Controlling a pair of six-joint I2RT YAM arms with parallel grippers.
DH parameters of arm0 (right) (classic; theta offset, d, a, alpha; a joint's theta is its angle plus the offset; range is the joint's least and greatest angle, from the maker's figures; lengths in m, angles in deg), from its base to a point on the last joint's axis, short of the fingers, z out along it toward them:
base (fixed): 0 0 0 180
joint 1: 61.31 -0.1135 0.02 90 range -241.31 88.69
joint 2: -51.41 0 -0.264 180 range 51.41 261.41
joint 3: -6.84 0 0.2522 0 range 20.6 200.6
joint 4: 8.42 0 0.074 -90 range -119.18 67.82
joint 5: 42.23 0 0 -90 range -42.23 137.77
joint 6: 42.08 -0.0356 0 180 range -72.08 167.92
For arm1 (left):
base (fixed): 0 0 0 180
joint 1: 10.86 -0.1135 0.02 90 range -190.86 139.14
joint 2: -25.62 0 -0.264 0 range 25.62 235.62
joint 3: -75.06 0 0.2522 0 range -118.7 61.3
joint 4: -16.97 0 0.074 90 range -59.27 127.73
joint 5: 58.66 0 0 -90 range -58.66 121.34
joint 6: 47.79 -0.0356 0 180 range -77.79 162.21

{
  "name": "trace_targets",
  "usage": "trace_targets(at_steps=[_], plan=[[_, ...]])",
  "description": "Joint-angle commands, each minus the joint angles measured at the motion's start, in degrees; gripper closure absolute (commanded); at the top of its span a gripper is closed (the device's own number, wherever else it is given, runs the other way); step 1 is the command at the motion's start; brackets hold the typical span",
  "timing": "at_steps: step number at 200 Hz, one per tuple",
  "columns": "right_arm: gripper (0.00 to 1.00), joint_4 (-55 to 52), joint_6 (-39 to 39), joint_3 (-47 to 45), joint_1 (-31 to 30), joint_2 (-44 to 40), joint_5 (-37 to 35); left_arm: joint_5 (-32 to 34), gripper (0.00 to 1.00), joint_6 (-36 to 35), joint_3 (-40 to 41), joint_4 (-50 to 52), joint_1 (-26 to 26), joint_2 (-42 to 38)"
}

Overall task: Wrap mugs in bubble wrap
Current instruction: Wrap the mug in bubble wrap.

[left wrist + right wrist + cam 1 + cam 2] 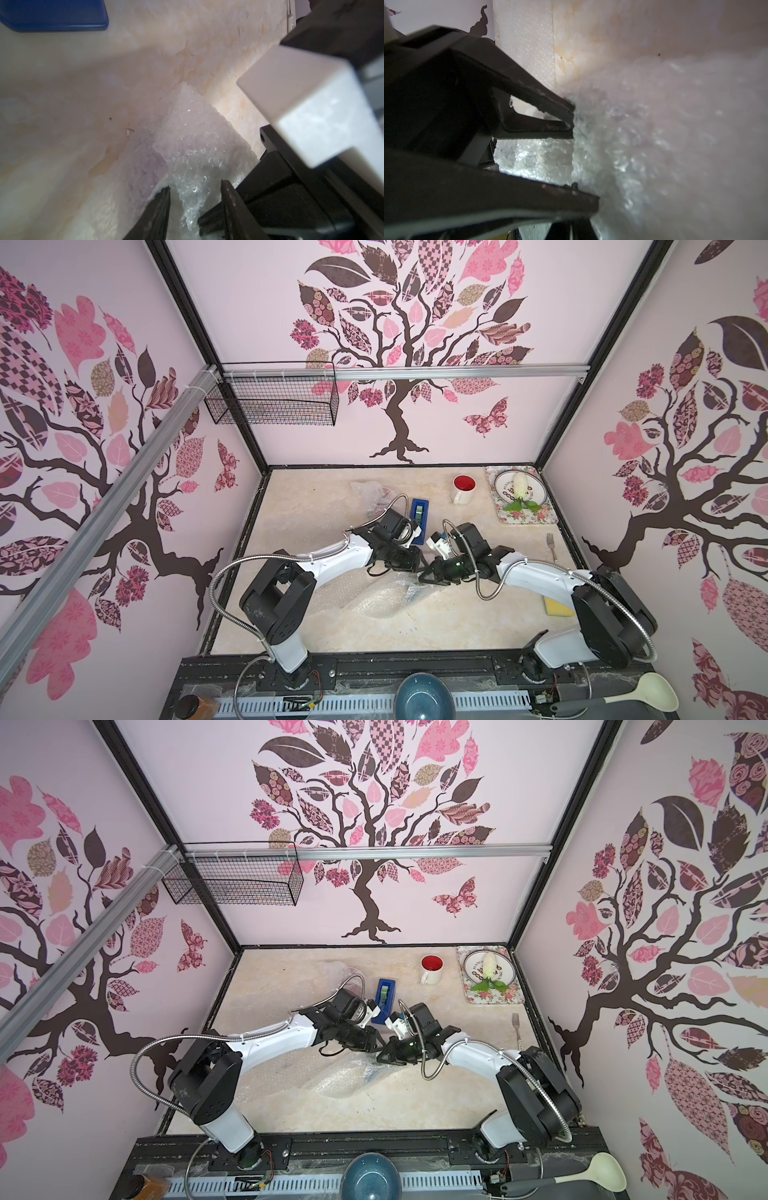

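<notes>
Presently, in order from the centre outward.

1. right gripper [424, 576]: jaws closed, pinching a lifted edge of the bubble wrap [380, 593].
2. left gripper [195, 185]: tip to tip with the right gripper, jaws parted. A fold of the bubble wrap stands in the gap between its fingers [164, 199].
3. bubble wrap: clear crumpled mound at the middle of the worktop [457, 614], directly under both grippers. Its contents cannot be made out.
4. flat sheet [299, 526]: second piece of wrap, spread on the worktop toward the left wall, beside the left arm.
5. far bundle [368, 493]: third piece, crumpled, near the back wall. A reddish patch shows through it.
6. tape dispenser [419, 512]: blue, just beyond the grippers, between the far bundle and the white mug [463, 488].
7. white mug: upright, red inside, unwrapped, near the back wall, just beside the floral tray [523, 520] and well apart from the mound.
8. floral tray: back right corner, carrying a plate [502, 489].
9. fork [551, 545] and yellow sponge [559, 605]: along the right edge.
10. blue bowl [423, 697]: on the front rail, between the arm bases.
</notes>
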Motion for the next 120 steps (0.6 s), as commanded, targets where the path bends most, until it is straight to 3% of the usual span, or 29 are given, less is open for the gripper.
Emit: trace_targets(at_steps=[1,53,72,120], plan=[[1.0,0.44,-0.3,2.45,-0.52,0.82,-0.37,5.57,0.58,-2.59,-1.75,6.52,0.26,3.08],[0.83,1.05,-2.79,2.88,-0.52,-2.6,-1.04,6.61,0.64,-2.07,-3.22,7.39,1.06,3.89],[0.76,-1.85,-2.29,4.01,-0.56,-4.82,-2.02,6.41,0.71,-1.9,-3.16,7.18,1.16,4.26],[0.62,-9.18,-2.47,4.55,-0.03,-11.55,-4.6,6.26,0.75,-2.12,-3.18,7.11,1.13,4.55]])
